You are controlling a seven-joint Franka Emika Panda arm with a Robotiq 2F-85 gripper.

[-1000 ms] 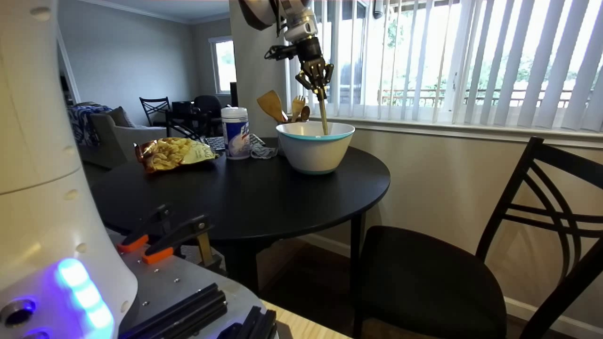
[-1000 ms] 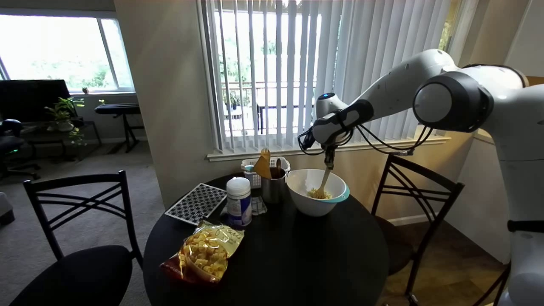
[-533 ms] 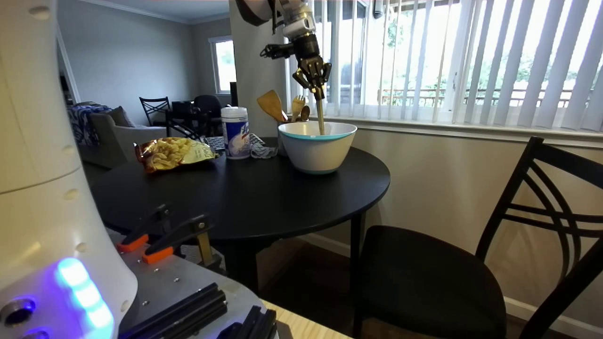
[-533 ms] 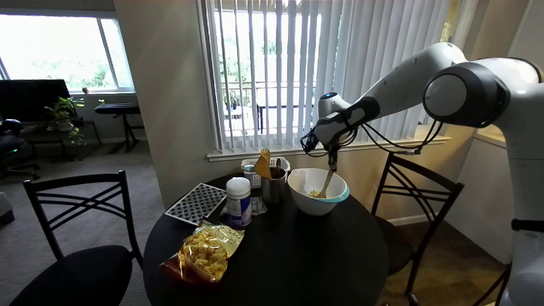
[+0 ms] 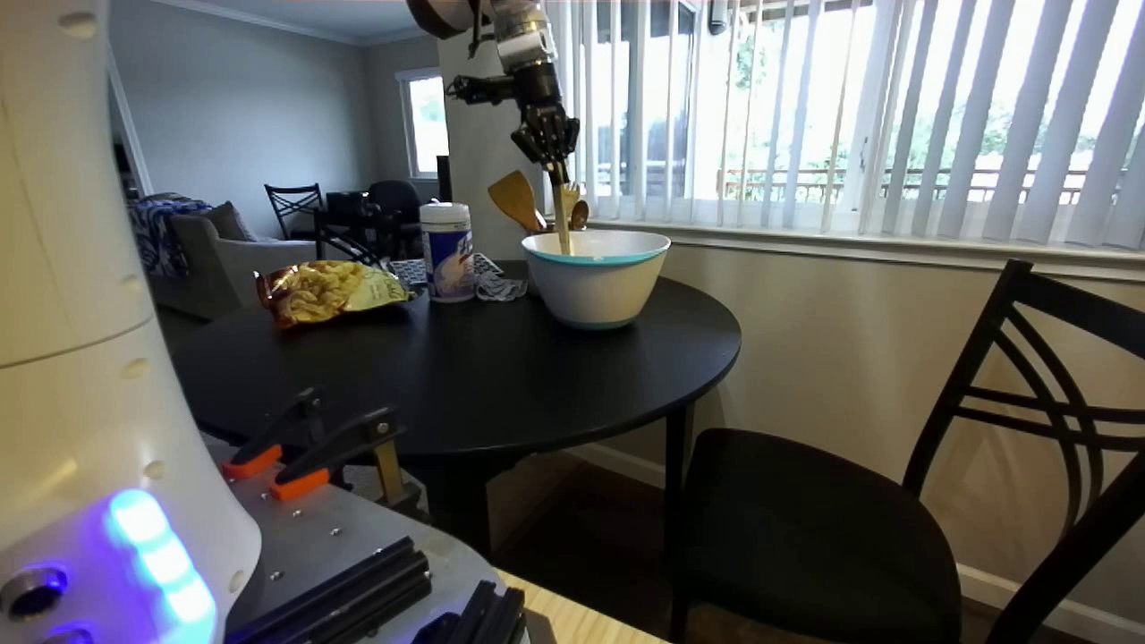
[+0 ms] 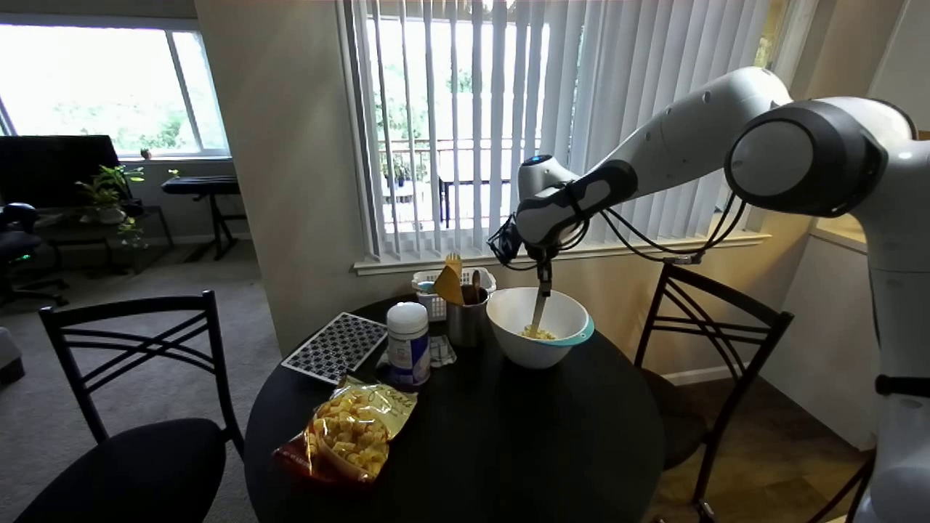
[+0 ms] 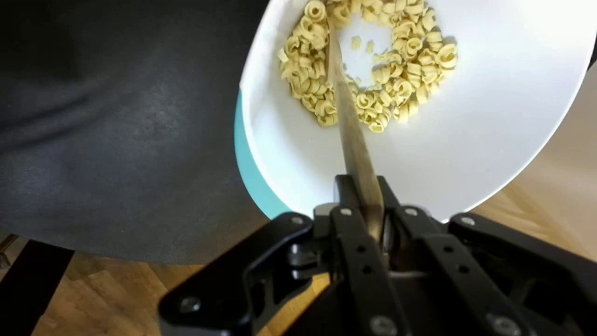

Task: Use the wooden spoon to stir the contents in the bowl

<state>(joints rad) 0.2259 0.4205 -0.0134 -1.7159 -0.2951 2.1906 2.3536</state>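
The wooden spoon [image 7: 353, 140] is light tan and stands tilted, with its lower end among the pasta. It also shows in both exterior views [image 5: 563, 219] [image 6: 538, 312]. The off-white bowl [image 7: 466, 154] with a turquoise rim stands on the table in both exterior views [image 5: 595, 295] [image 6: 534, 354]. Yellow curled pasta [image 7: 410, 70] forms a ring on its bottom, with bare white in the middle. My gripper [image 7: 364, 189] is shut on the spoon's handle above the bowl, also in both exterior views [image 5: 556, 170] [image 6: 544, 282]. The spoon's tip is partly hidden by pasta.
On the black round table [image 5: 501, 385] are a snack bag [image 6: 352, 436], a white-lidded canister [image 6: 408, 349], a metal utensil holder [image 6: 467, 323] close beside the bowl, a white basket [image 6: 434, 305] and a patterned board [image 6: 338, 347]. A chair [image 5: 805, 519] stands beside the table.
My gripper and the spoon shift slightly one way, then move left in both exterior views, toward the utensil-holder side of the bowl. The bowl shifts slightly with them.
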